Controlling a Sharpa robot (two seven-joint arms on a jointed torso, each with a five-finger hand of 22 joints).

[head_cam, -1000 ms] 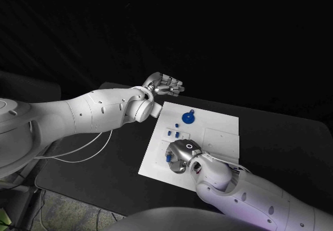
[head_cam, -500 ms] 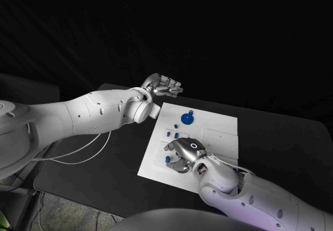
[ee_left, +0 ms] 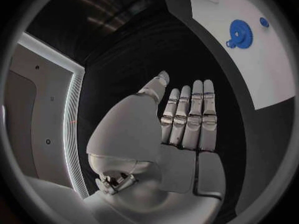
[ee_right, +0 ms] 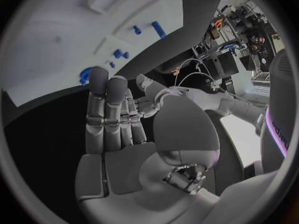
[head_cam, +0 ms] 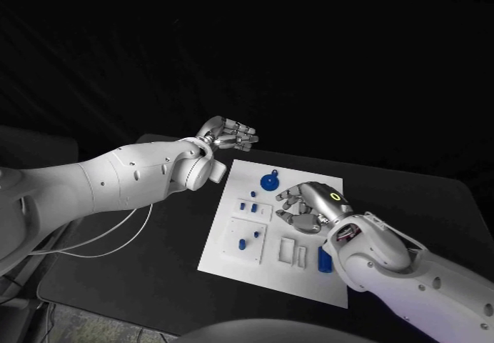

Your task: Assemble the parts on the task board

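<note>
The white task board point(head_cam: 309, 250) lay in the middle of the black table point(head_cam: 432, 207), with small blue parts point(head_cam: 270, 181) on it. The right hand point(head_cam: 307, 204) hovered over the board's far part, fingers curled and holding nothing. The left hand point(head_cam: 230, 133) was beyond the board's far left corner, fingers straight and together, also holding nothing.

Matte black table point(head_cam: 432, 207) with a rounded corner, spanning the middle of the head view. Thin white cable point(head_cam: 98, 246) looping over the table's left part and past its edge. Cluttered rack of coloured wires and equipment point(ee_right: 227, 22) in the background of the right wrist view.
</note>
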